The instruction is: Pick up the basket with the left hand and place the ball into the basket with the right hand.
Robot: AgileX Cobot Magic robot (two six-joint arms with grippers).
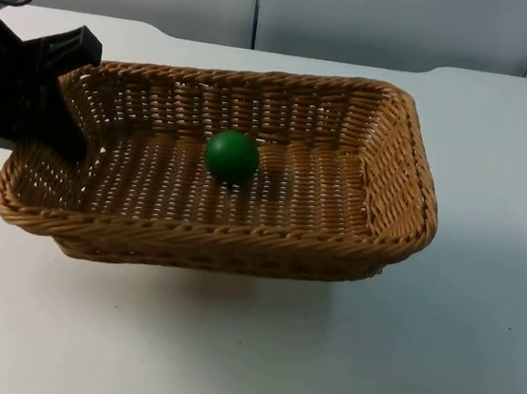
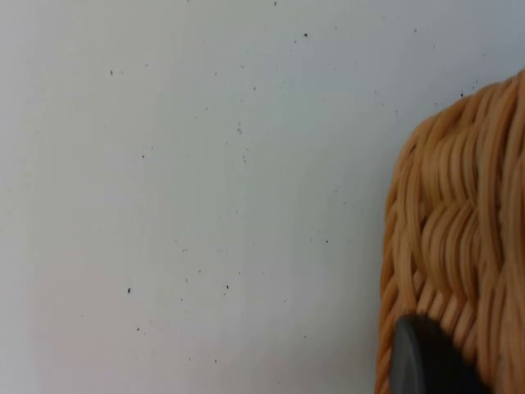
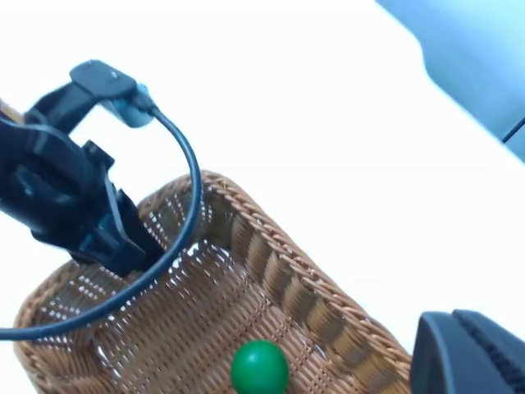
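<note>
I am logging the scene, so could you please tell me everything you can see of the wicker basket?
The basket is a shallow rectangular tray of tan woven wicker with a thick braided rim and open-weave walls. It appears lifted, casting a shadow on the white table. The left gripper clamps its short end wall. A green ball lies on its floor.

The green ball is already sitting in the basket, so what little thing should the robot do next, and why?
Probably lower the basket gently to the table. The ball already lies on its floor, the left hand grips its end wall, and its shadow suggests that it hangs tilted above the table. The right hand is moving above.
</note>
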